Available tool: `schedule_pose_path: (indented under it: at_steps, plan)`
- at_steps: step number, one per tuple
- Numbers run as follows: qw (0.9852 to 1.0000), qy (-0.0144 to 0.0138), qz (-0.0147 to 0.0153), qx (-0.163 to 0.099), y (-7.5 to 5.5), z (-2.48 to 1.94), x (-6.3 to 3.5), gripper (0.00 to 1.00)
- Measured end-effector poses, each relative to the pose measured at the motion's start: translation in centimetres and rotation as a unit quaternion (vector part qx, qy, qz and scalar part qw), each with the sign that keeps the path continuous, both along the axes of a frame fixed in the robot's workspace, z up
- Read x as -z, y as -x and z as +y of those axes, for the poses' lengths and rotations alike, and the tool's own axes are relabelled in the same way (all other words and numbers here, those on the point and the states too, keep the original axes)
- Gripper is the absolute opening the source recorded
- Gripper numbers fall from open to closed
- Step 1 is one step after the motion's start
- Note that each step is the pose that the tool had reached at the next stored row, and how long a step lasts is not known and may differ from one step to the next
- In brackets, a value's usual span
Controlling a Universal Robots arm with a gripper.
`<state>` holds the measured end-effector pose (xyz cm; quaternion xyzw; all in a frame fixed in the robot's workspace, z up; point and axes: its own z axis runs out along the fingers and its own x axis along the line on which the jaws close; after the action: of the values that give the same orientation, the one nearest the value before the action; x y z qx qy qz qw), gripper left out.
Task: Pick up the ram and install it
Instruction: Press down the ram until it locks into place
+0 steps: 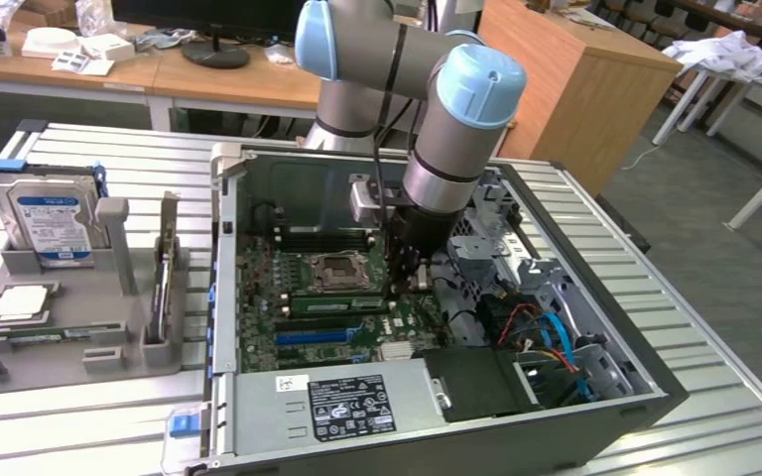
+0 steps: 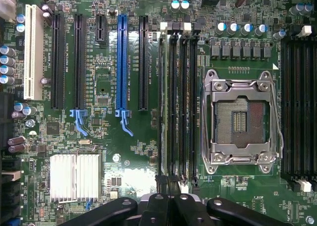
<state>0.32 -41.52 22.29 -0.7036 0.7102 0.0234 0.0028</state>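
Observation:
The ram [image 2: 162, 102] is a thin green stick seen edge-on, standing in the outermost of the memory slots [image 2: 182, 102] beside the empty processor socket [image 2: 241, 119]. In the exterior view the ram [image 1: 334, 303] shows as a green strip just in front of the socket [image 1: 337, 272]. My gripper [image 2: 168, 186] is shut, its black fingertips together right at one end of that slot. Whether they touch the ram I cannot tell. In the exterior view the gripper [image 1: 408, 273] hangs low inside the open computer case [image 1: 619, 397], just over the motherboard [image 1: 305, 335].
A grey parts tray [image 1: 70, 352] on the exterior view's left holds a silver blue-labelled hard drive [image 1: 48, 223] and a square silver processor chip [image 1: 21, 302]. Black and blue expansion slots [image 2: 122, 62] and a heatsink [image 2: 75, 176] lie beside the memory slots. A power supply [image 1: 341, 402] and cables [image 1: 547, 337] crowd the case.

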Motion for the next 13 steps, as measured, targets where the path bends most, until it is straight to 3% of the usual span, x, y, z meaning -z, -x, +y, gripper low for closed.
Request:
schedule_pose_path:
  at_steps: [13]
  plan:
    - [1.0,0.0001,0.0001,0.0,0.0,-0.01,0.08,0.11]
